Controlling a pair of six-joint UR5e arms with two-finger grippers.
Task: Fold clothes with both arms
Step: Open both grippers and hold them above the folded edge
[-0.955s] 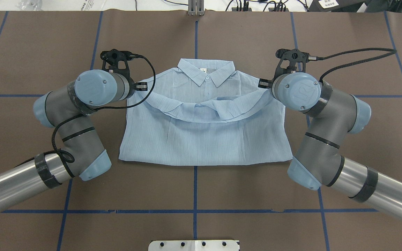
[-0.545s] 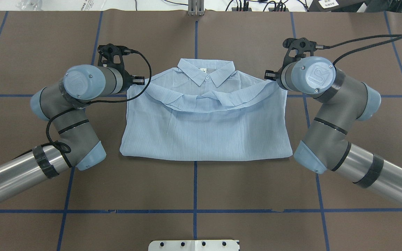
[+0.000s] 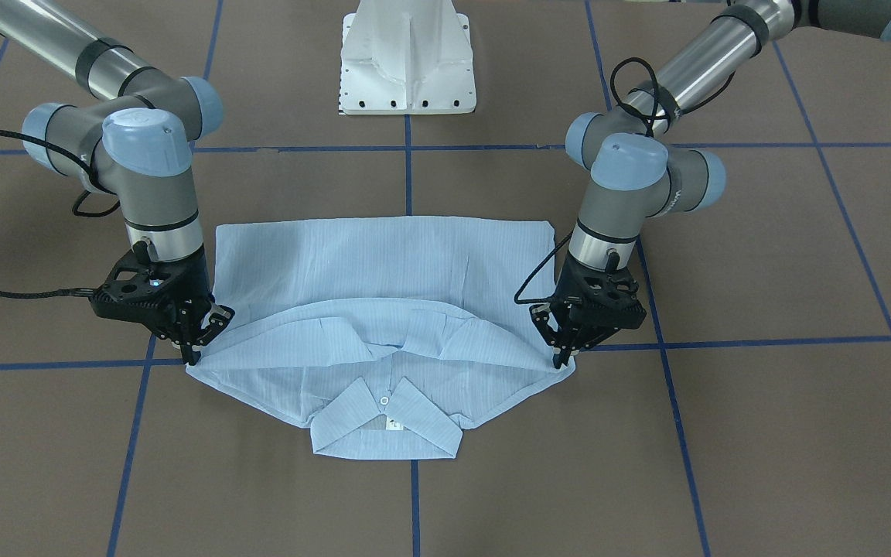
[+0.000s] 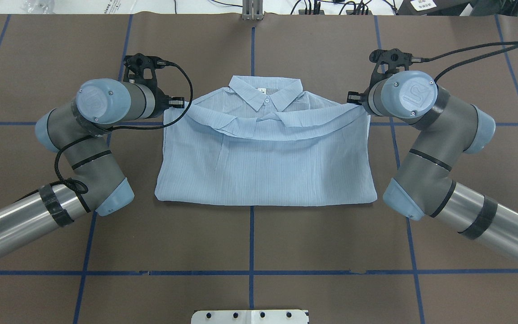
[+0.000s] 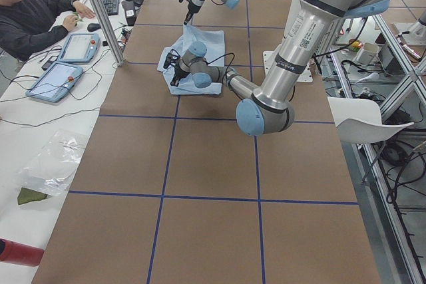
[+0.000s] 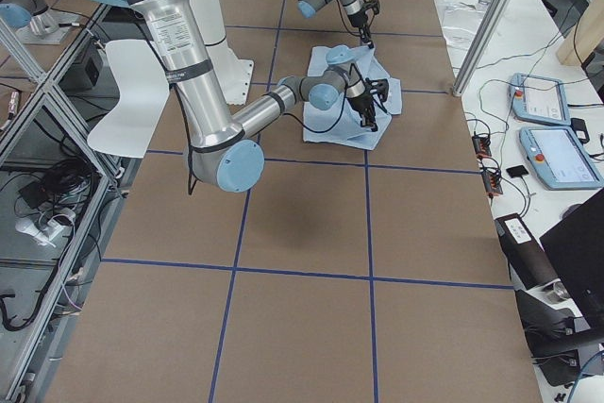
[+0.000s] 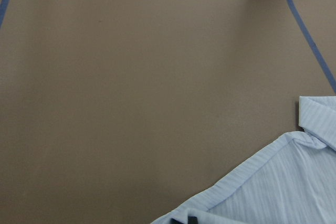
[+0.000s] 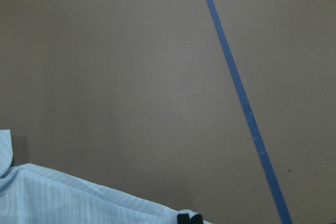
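Observation:
The light blue striped shirt [image 4: 263, 166] lies on the brown table, collar [image 4: 265, 92] at the far side, its lower half folded up over the chest. My left gripper [image 3: 561, 357] is shut on one corner of the folded-over hem next to the shoulder. My right gripper [image 3: 190, 354] is shut on the other corner. The hem [image 3: 384, 329] sags between them just short of the collar [image 3: 387, 425]. In the overhead view the wrists hide most of the left gripper [image 4: 176, 102] and the right gripper [image 4: 353, 96]. Both wrist views show shirt edge [image 7: 273, 187] [image 8: 68, 198] at the bottom.
The white pedestal base [image 3: 407, 58] stands on the robot's side of the shirt. Blue tape lines [image 4: 251, 238] cross the brown table cover. An operator [image 5: 33, 11] sits at a side desk with teach pendants [image 5: 66, 64], beyond the table's far edge.
Both grippers have carried the hem farther from the robot toward the collar and spread slightly outward. The folded layer now covers more of the shirt and sags less.

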